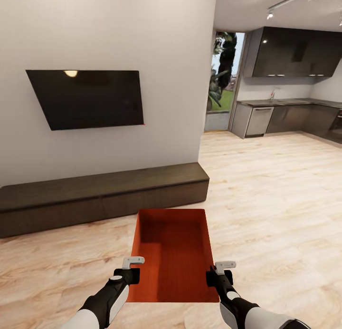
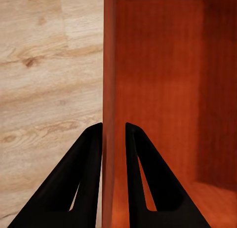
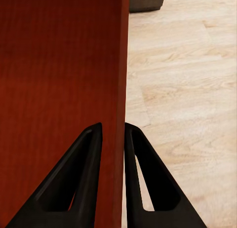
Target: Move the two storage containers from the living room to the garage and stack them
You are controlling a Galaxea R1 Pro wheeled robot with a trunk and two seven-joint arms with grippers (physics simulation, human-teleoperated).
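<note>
One storage container [image 1: 173, 255] is held above the wood floor [image 1: 275, 200], its long side walls clamped between left gripper [image 1: 127, 272] and right gripper [image 1: 214, 275].

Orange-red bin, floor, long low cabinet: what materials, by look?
Orange-red rectangular bin: likely plastic, thin plain walls, matte with fine ribbing. Light plank floor: wood or laminate, visible grain and knots, satin. Long low dark-brown cabinet: wood-look veneer, matte; grain faint, so uncertain.
</note>
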